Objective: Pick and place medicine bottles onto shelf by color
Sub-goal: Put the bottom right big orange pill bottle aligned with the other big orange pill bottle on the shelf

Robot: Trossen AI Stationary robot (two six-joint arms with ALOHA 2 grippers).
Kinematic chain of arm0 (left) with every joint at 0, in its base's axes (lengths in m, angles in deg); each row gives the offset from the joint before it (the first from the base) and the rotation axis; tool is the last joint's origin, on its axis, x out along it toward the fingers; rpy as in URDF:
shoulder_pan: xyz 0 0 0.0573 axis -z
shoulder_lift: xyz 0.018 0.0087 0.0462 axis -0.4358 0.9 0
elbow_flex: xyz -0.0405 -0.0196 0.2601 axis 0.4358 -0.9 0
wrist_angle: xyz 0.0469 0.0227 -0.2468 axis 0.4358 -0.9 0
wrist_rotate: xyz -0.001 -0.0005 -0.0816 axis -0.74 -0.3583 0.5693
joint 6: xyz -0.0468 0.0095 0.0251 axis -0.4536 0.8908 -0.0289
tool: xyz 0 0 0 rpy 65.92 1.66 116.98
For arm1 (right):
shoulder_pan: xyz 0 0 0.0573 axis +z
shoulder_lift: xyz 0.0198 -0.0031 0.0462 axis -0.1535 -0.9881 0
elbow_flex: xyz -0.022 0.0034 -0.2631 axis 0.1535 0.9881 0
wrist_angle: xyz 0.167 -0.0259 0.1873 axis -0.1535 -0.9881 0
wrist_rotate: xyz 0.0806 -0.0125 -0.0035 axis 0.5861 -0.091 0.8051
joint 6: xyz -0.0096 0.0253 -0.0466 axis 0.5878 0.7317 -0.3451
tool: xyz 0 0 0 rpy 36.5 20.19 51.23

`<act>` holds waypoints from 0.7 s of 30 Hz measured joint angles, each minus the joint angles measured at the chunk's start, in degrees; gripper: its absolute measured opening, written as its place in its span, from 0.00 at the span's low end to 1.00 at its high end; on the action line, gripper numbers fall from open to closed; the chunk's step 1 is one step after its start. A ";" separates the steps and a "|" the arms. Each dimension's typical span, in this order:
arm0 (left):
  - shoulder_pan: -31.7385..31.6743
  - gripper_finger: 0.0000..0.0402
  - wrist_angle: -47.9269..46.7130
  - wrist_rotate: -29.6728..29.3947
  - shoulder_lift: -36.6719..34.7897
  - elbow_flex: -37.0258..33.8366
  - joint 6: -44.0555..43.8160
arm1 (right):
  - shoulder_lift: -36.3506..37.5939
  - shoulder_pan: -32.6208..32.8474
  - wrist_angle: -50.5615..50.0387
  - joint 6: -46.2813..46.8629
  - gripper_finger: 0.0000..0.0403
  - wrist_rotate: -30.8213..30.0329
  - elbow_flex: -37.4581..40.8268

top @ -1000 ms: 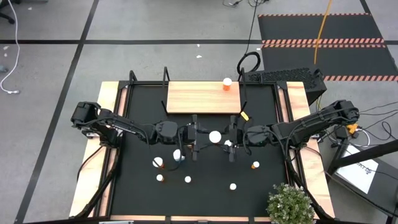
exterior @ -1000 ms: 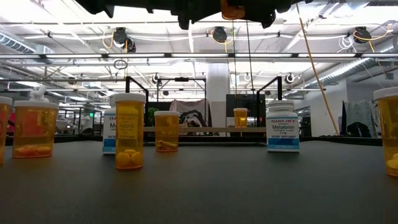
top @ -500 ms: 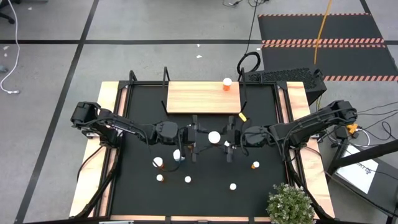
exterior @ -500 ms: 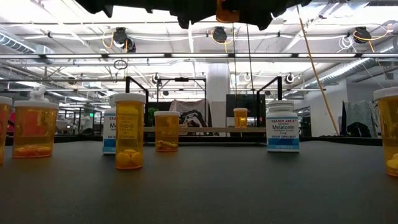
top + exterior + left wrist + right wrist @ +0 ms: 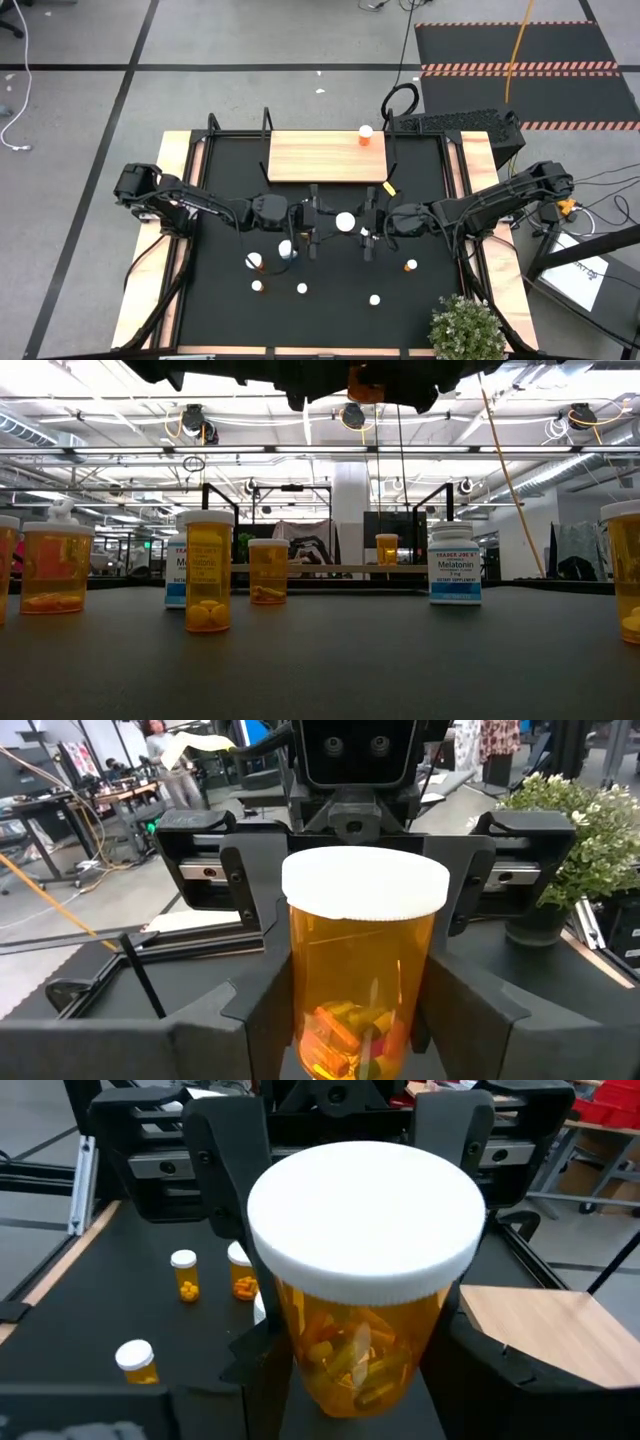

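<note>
From above, you have both arms meeting mid-table on one orange bottle (image 5: pixel 345 220): the left gripper (image 5: pixel 332 221) and the right gripper (image 5: pixel 360 222) face each other with it between them, which looks like a hand-over toward the shelf (image 5: pixel 320 157), where a single orange bottle (image 5: pixel 365 134) already stands at the right end. Other small bottles (image 5: pixel 302 289) are scattered on the black mat (image 5: pixel 220 200) nearer you, and a plant (image 5: pixel 467 325) sits at the front right corner. At table height, the shared bottle hangs clear of the mat at the top edge, well above a white bottle (image 5: pixel 454 565) and the rest. From the left wrist, that gripper presses on the body while the right one clamps beside the cap. From the right wrist you see the mirror of it (both are pinching). Nothing stands between the bottle and the shelf.
</note>
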 joint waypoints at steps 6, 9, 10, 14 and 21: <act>-0.26 0.47 -1.20 -0.17 0.09 0.03 -0.14 | 2.68 0.33 -6.04 4.37 0.60 -0.54 -0.03; -0.29 0.48 -2.65 -0.19 0.20 -0.07 0.08 | 5.00 0.37 -11.97 8.29 0.66 -0.50 -0.07; -0.33 0.48 -2.99 -0.19 0.20 -0.09 0.10 | 5.93 0.37 -13.94 9.88 0.68 -0.50 -0.07; -0.92 0.48 -5.42 -0.21 0.20 -0.09 0.18 | 8.69 0.77 -24.21 17.23 0.71 -0.72 -0.99; -3.05 0.49 -9.50 -0.45 0.20 -0.09 -0.42 | 4.33 1.53 -47.11 21.93 0.71 -1.59 -15.75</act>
